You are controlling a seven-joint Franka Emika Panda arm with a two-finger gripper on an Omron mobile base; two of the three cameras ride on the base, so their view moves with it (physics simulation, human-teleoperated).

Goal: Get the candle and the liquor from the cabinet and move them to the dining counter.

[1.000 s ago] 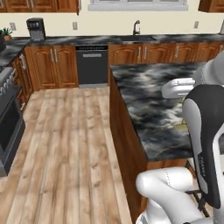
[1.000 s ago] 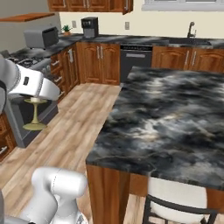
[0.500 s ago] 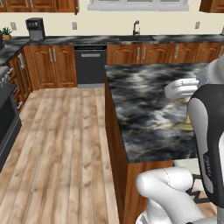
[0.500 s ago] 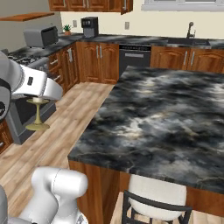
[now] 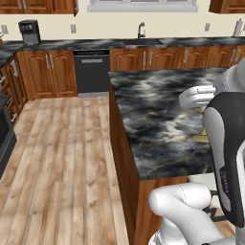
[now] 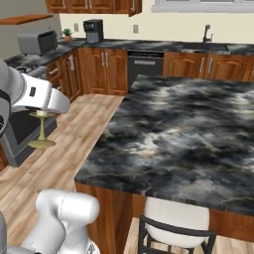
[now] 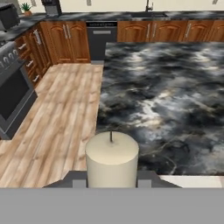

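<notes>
- Left base view: dining counter (image 5: 158, 115) runs up the right half, its near left corner square over a wooden side panel; wide plank floor (image 5: 62, 158) lies open to its left. Olive-gold foot of the candle (image 5: 201, 138) peeks out beside the white arm, over the stone near the right edge; cannot tell if it touches. Far wall: base cabinets (image 5: 52, 72), dark dishwasher (image 5: 92, 72), faucet (image 5: 141, 30), coffee maker (image 5: 29, 31) on the wall worktop
- Right base view: candle (image 6: 41, 130) hangs upright below the hand, slim stem and round foot seen against the floor (image 6: 59, 149), left of the island's near corner. Counter (image 6: 188, 139) top is one broad marbled slab; cream-seated stool (image 6: 176, 228) tucked under its near edge. Stove (image 6: 25, 119) behind the candle, toaster (image 6: 37, 42) and small plant (image 6: 67, 33) on the far worktop
- Hand view: gripper (image 7: 112, 180) jaws closed on the candle (image 7: 112, 159), cream stick and wick upright between the 2 tips. Counter (image 7: 175, 100) edge starts just ahead and to the right; floor (image 7: 57, 127) open on the left, oven front (image 7: 13, 98) beyond
</notes>
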